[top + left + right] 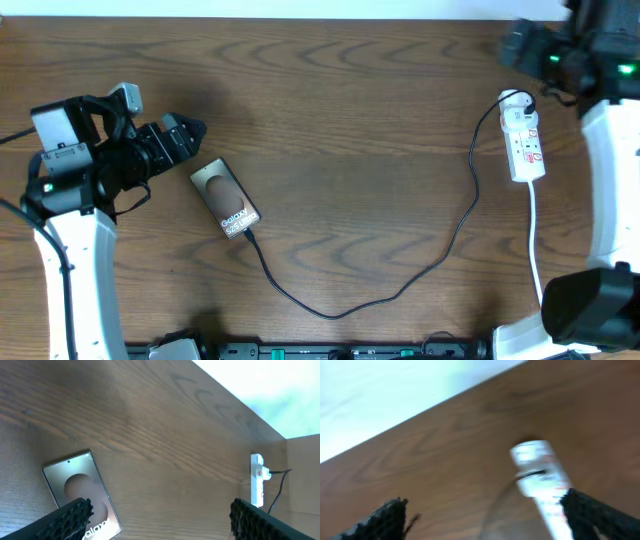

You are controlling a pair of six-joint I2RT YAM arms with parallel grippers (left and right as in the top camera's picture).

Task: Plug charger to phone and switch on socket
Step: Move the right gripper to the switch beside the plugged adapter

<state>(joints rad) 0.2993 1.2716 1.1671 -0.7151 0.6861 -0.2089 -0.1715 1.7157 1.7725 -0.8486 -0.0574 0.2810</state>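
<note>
Your left hand (188, 133), spread, hovers beside the phone (225, 198) at centre left, likely to steady it. Your right hand (522, 45), spread, moves fast high above the socket (523, 140) at upper right.

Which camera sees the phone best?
The overhead view: the whole phone lies in plain sight. The left wrist view shows the phone closer, but its lower end is cut off. The right wrist view misses it.
</note>
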